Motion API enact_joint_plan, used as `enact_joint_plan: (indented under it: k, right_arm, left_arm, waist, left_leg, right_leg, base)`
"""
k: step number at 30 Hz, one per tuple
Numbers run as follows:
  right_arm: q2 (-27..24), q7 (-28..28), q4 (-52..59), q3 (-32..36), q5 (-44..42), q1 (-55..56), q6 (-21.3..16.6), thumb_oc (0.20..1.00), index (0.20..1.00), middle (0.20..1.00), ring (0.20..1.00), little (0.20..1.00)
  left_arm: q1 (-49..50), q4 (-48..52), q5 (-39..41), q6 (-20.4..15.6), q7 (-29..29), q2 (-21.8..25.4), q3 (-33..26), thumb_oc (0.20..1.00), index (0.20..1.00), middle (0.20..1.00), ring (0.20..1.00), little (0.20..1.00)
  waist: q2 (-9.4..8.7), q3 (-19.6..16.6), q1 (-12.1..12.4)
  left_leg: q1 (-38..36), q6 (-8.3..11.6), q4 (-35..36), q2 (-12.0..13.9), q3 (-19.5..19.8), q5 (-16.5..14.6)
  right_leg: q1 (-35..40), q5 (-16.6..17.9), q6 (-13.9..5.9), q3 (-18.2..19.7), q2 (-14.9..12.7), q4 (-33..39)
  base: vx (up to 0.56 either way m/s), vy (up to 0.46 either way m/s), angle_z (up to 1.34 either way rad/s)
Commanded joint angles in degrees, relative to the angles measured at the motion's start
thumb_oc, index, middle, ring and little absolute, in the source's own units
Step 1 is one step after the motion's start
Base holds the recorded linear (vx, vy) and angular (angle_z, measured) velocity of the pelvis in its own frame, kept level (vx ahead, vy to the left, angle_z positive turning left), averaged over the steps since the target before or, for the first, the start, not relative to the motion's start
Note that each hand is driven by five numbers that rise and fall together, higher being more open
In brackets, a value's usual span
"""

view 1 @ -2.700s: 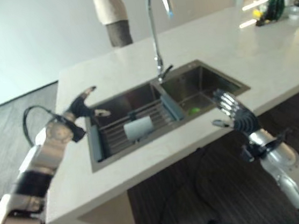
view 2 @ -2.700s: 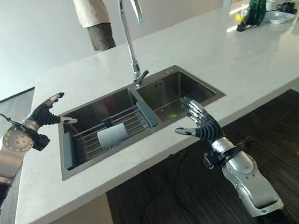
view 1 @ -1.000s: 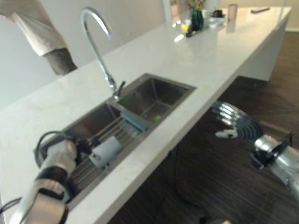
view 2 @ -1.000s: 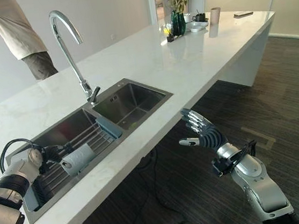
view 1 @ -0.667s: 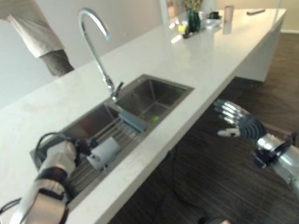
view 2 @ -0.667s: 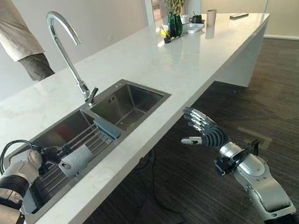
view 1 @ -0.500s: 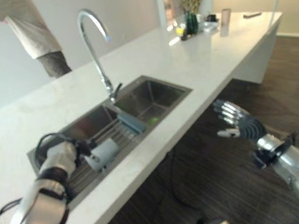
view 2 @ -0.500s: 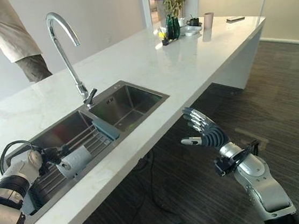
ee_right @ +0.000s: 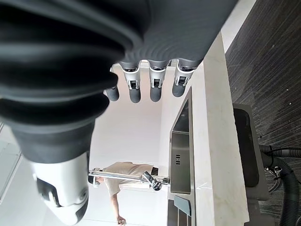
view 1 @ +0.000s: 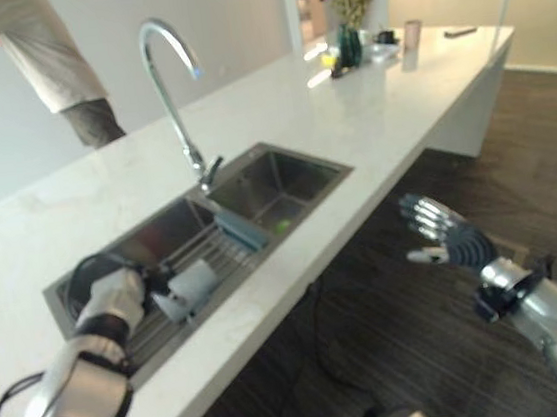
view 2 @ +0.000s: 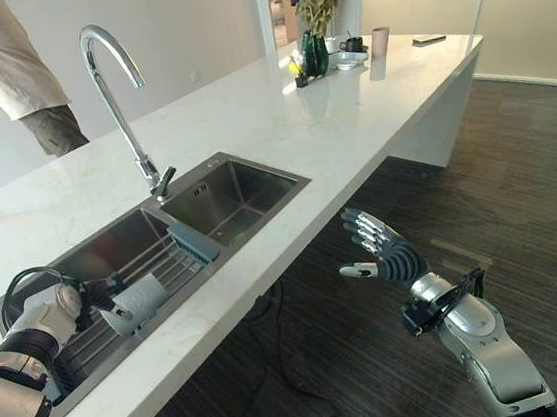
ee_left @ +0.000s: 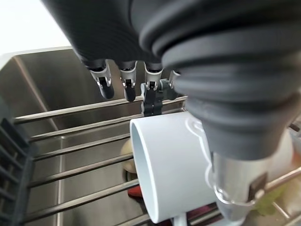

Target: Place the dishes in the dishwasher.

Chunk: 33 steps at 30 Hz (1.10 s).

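Your left hand (view 2: 85, 291) reaches into the left basin of the stainless steel double sink (view 2: 248, 204), at about 8 o'clock in the head view. In its wrist view the fingers (ee_left: 104, 80) hang relaxed above the wire rack and the thumb (ee_left: 235, 188) runs down the side of a white ceramic mug (ee_left: 174, 165). Thumb and fingers are spread and do not pinch the mug.

The mug (view 2: 135, 301) lies on its side on the steel wire rack (view 2: 169, 264) that spans the left basin, its open mouth facing the hand's side toward 8 o'clock. Under the rack bars, blurred dishes in tan and red (ee_left: 129, 186) sit in the basin; you cannot make out what they are.

A blue-grey plastic end piece (view 2: 193, 241) of the rack stands along the divider between the basins, at 2 o'clock from the mug. The right basin holds a small green object (view 1: 280, 225) near its drain. The tall curved chrome faucet (view 2: 117, 96) rises behind the divider at 12 o'clock.

Your right hand (view 2: 384, 255) hovers off the white stone countertop (view 2: 279, 128), over the dark wood floor (view 2: 539, 199) at 4 o'clock, fingers spread and straight, holding nothing.

A person in a light shirt (view 2: 1, 69) stands behind the counter at 11 o'clock. A plant in a dark green vase (view 2: 316, 51) stands at the counter's far end, at 1 o'clock.
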<state>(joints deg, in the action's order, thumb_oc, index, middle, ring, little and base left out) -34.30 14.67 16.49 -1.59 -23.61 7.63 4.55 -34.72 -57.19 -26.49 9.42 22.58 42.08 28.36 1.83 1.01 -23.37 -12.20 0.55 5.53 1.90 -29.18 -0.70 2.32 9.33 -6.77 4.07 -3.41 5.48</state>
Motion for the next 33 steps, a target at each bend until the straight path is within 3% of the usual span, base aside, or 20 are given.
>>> enact_joint_plan:
  k: [1, 5, 6, 20, 28, 29, 30, 31, 33]
  right_arm:
    - [-2.4, 0.2, 4.5, 2.9, 0.3, -4.3, -2.8, 1.000, 1.000, 1.000, 1.000, 1.000]
    - [-2.5, 0.4, 4.7, 2.8, 0.2, -4.3, -2.7, 1.000, 1.000, 1.000, 1.000, 1.000]
    - [-2.4, 0.6, 4.8, 2.9, 0.2, -4.3, -2.5, 1.000, 1.000, 1.000, 1.000, 1.000]
    - [-2.1, 2.1, 6.1, 2.9, 0.1, -3.4, -1.9, 1.000, 1.000, 1.000, 1.000, 1.000]
    - [-2.7, 3.4, 6.4, 4.5, 0.0, -2.4, -0.7, 1.000, 1.000, 1.000, 1.000, 1.000]
    - [-2.7, 3.7, 6.4, 4.8, 0.0, -2.3, -0.6, 1.000, 1.000, 1.000, 1.000, 1.000]
    - [-2.8, 4.2, 6.5, 5.2, -0.2, -2.2, -0.6, 1.000, 1.000, 1.000, 1.000, 1.000]
    - [-2.8, 4.3, 6.5, 5.4, -0.2, -2.0, -0.7, 1.000, 1.000, 1.000, 1.000, 1.000]
    - [-2.7, 4.5, 6.2, 5.5, -1.0, -2.1, -1.2, 1.000, 1.000, 1.000, 1.000, 1.000]
  left_arm:
    - [-4.5, -0.7, -4.1, 0.1, -1.7, 1.0, 0.4, 1.000, 1.000, 1.000, 1.000, 1.000]
    - [-3.9, -1.7, -4.8, 0.0, -1.8, 0.2, 0.7, 1.000, 1.000, 1.000, 1.000, 1.000]
    - [-3.8, -1.8, -5.1, 0.2, -1.7, -0.1, 0.8, 1.000, 1.000, 1.000, 1.000, 1.000]
    - [-3.3, -5.6, -6.2, 1.1, -4.6, -1.2, 0.8, 1.000, 1.000, 1.000, 1.000, 1.000]
    - [0.0, -10.2, -9.6, 2.0, -4.3, -4.4, 0.7, 1.000, 1.000, 1.000, 1.000, 1.000]
    - [0.7, -10.6, -10.3, 1.7, -4.6, -5.0, 0.9, 0.875, 0.875, 0.875, 0.875, 0.875]
    - [2.0, -10.9, -9.8, 0.9, -7.2, -6.0, 1.0, 0.244, 0.244, 0.244, 0.244, 0.244]
    - [2.2, -11.3, -10.0, 0.8, -7.4, -6.3, 1.0, 0.200, 0.200, 0.200, 0.200, 0.200]
    - [4.4, -12.7, -8.8, 1.7, -8.5, -7.5, 1.6, 0.200, 0.200, 0.200, 0.200, 0.200]
  waist:
    - [2.88, 3.1, 0.0]
    - [2.31, 3.4, -0.3]
    - [2.66, 3.3, -0.3]
    - [2.40, 3.6, -1.4]
    - [2.15, 3.5, -2.5]
    - [2.12, 3.6, -2.7]
    - [1.98, 3.7, -2.9]
    - [1.99, 3.8, -2.9]
    - [1.79, 4.0, -3.2]
  left_leg:
    - [-1.2, -1.64, -0.5, -0.6, 3.5, -5.3]
    - [-0.8, -1.57, -0.5, -0.3, 2.3, -3.7]
    - [-1.4, -1.71, -0.5, -0.7, 3.3, -5.3]
    - [-1.8, -1.85, -0.5, -0.7, 2.5, -5.4]
    - [-1.8, -1.82, -0.5, -0.7, 2.0, -5.5]
    - [-1.8, -1.85, -0.5, -0.7, 1.9, -5.6]
    - [-1.7, -1.96, -0.5, -0.7, 1.9, -5.6]
    - [-1.7, -2.00, -0.5, -0.8, 1.9, -5.7]
    - [-1.5, -1.96, -0.5, -0.7, 1.7, -5.5]
  right_leg:
    - [0.8, -6.2, -4.12, -1.0, -0.3, -1.1]
    - [0.1, -5.1, -3.63, -1.2, -0.2, -1.6]
    - [0.7, -6.0, -4.22, -0.9, -0.4, -1.2]
    - [0.6, -5.9, -4.50, -0.5, -0.6, -1.3]
    - [0.2, -5.7, -4.57, -0.2, -0.6, -1.3]
    - [0.1, -5.7, -4.60, -0.2, -0.7, -1.3]
    - [-0.1, -5.7, -4.59, 0.0, -0.7, -1.3]
    - [-0.2, -5.7, -4.59, 0.0, -0.7, -1.3]
    - [-0.6, -5.7, -4.67, 0.2, -0.7, -1.5]
  base:
    - [0.08, 0.066, 0.01]
    - [-0.02, -0.020, -0.04]
    - [0.08, 0.063, -0.16]
    - [0.01, -0.001, -0.02]
    - [0.06, -0.018, 0.00]
    - [0.04, -0.006, -0.02]
    - [0.00, 0.000, 0.00]
    - [0.00, -0.002, -0.03]
    - [-0.02, -0.011, -0.06]
